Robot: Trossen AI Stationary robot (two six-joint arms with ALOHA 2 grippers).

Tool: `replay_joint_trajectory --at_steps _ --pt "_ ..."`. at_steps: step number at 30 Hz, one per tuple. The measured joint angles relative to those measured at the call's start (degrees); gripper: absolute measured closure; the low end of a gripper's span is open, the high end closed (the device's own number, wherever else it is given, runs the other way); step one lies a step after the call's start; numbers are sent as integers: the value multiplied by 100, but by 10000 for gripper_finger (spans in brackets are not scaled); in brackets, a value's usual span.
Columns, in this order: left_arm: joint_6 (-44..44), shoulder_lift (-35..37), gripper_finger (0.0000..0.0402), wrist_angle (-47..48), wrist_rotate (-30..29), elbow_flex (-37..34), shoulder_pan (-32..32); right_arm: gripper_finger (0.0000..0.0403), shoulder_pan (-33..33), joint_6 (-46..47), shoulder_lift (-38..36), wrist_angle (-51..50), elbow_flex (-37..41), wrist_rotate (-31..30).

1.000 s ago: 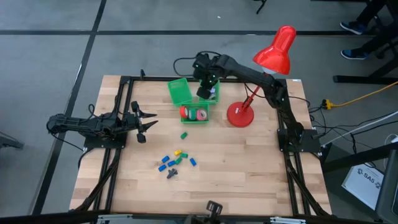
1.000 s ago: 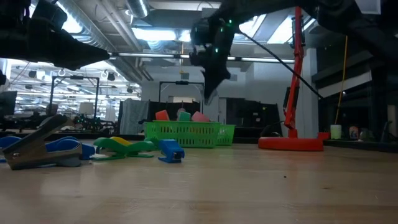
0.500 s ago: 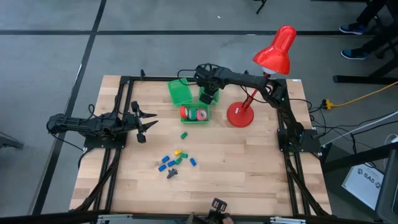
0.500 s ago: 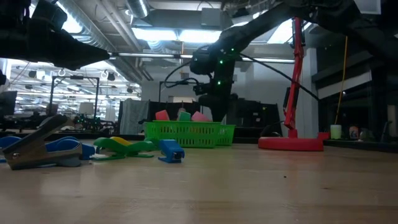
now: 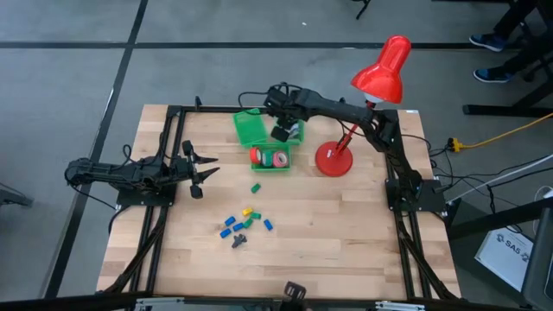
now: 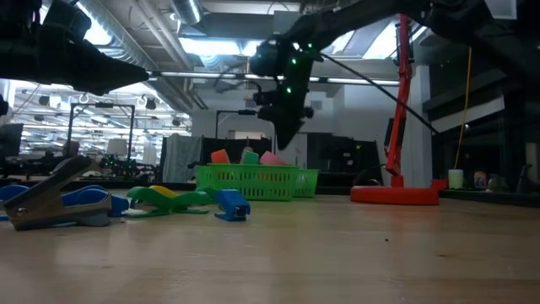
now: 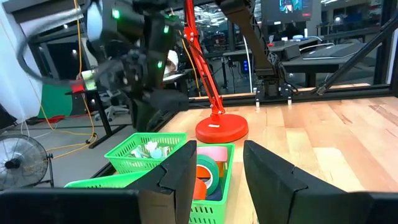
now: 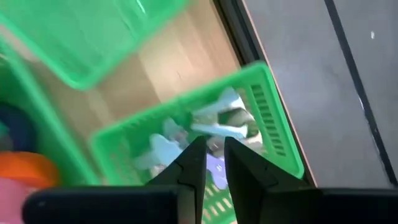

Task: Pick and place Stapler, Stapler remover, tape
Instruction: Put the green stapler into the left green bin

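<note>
Three green baskets stand at the table's far middle. One (image 5: pixel 249 127) shows nothing inside. One (image 5: pixel 295 130) holds pale claw-like stapler removers (image 8: pixel 214 124). The nearer one (image 5: pixel 272 159) holds red, green and pink tape rolls (image 7: pixel 210 167). Small blue, green and yellow staplers (image 5: pixel 244 223) lie loose on the wood nearer the front, and one green stapler (image 5: pixel 256 187) lies alone. My right gripper (image 5: pixel 280 134) hangs above the stapler remover basket, pointing steeply down, its fingers (image 8: pixel 194 163) a narrow gap apart with nothing between them. My left gripper (image 5: pixel 200 170) rests open at the table's left edge.
A red desk lamp stands on its round base (image 5: pixel 333 160) just right of the baskets, its shade (image 5: pixel 383 73) over the far right corner. Bare wood lies between the baskets and the loose staplers. In the low view a stapler (image 6: pixel 63 203) lies close to the camera.
My right gripper dipped toward the stapler remover basket, then came up a little and shifted slightly toward the table's left, tipping as it went. The baskets and loose staplers have stayed where they were.
</note>
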State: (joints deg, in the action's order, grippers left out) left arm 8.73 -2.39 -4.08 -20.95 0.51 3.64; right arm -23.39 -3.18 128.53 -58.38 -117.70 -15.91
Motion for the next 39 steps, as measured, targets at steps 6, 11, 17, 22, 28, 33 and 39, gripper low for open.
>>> replay_joint_trajectory --at_steps 6,11,17,22,28,33,39 --pt "1 0 274 0 0 0 0 340 298 153 0 31 -494 556" --pt "1 -1 274 0 0 1 0 340 609 170 0 31 -598 1094" --pt "1 -2 274 0 0 0 -2 340 1112 242 0 114 -597 1797" --pt "0 -2 274 0 0 2 0 331 1610 299 0 284 -597 2206" --pt "0 0 274 0 0 1 0 253 2159 408 0 324 -596 2198" --pt "1 -1 274 0 0 2 -1 176 2567 435 -4 567 -529 2198" --pt "1 0 274 0 0 1 0 134 2994 447 -15 1471 -47 2182"
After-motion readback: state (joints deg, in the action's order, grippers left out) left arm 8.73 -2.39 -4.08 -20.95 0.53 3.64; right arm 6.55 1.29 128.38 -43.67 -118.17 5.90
